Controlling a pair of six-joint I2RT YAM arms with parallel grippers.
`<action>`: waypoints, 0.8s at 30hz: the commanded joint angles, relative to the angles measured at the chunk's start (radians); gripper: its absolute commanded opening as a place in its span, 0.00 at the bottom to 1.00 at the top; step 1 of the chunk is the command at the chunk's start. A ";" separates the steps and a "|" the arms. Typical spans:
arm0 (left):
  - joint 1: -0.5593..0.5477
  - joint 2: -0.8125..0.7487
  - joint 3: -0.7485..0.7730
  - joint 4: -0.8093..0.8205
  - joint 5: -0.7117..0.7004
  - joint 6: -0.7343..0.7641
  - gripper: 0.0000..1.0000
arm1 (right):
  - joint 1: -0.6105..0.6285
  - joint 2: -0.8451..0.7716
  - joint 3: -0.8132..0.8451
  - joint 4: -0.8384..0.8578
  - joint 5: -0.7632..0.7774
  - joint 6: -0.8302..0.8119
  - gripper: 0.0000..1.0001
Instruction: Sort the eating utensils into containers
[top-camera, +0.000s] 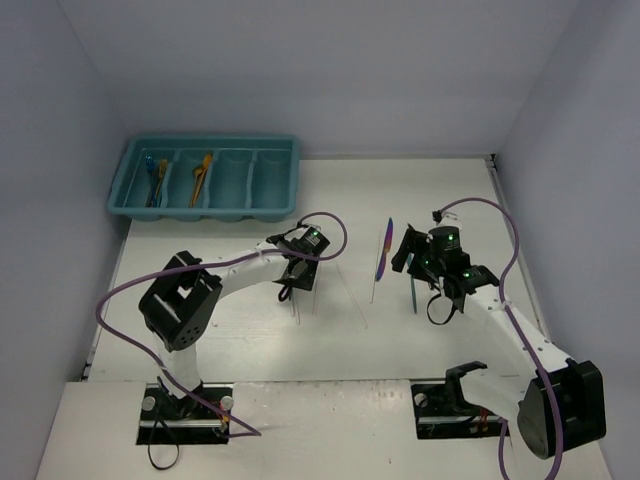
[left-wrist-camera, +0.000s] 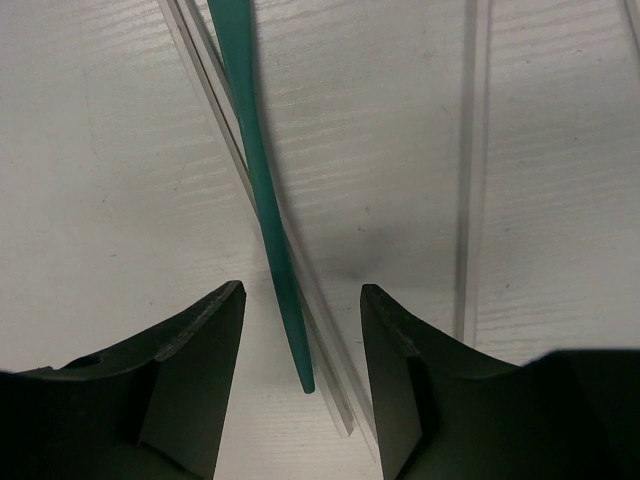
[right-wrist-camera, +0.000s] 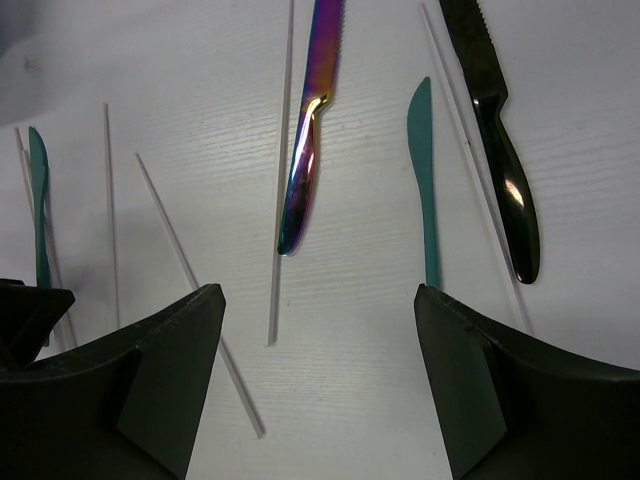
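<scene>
Two pairs of fingers gape, empty. The left gripper (left-wrist-camera: 300, 380), stretched over the white desk (top-camera: 250, 340), points down astride the tip of the slim teal plastic utensil (left-wrist-camera: 262, 190), with pale translucent sticks (left-wrist-camera: 470, 170) alongside. The right gripper (right-wrist-camera: 315, 390) hangs above an iridescent purple knife (right-wrist-camera: 312, 120). Farthest, the teal plastic cutlery tray (top-camera: 200, 214) holds blue-and-gold pieces (top-camera: 152, 178) leftmost and an orange one (top-camera: 203, 170) next.

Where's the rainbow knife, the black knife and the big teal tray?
rainbow knife (right-wrist-camera: 301, 172), right wrist view, on its handle.
black knife (right-wrist-camera: 508, 185), right wrist view, on its handle.
teal tray (top-camera: 230, 214), top external view, on its near wall.
</scene>
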 joint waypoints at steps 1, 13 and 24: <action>0.004 -0.008 0.045 0.001 -0.032 -0.013 0.46 | -0.004 -0.021 0.001 0.021 0.008 -0.004 0.74; 0.010 0.018 0.062 -0.006 -0.035 -0.016 0.30 | -0.005 -0.032 -0.009 0.015 0.022 -0.003 0.74; 0.008 -0.023 0.064 -0.024 -0.036 -0.022 0.00 | -0.005 -0.037 -0.012 0.016 0.023 -0.003 0.74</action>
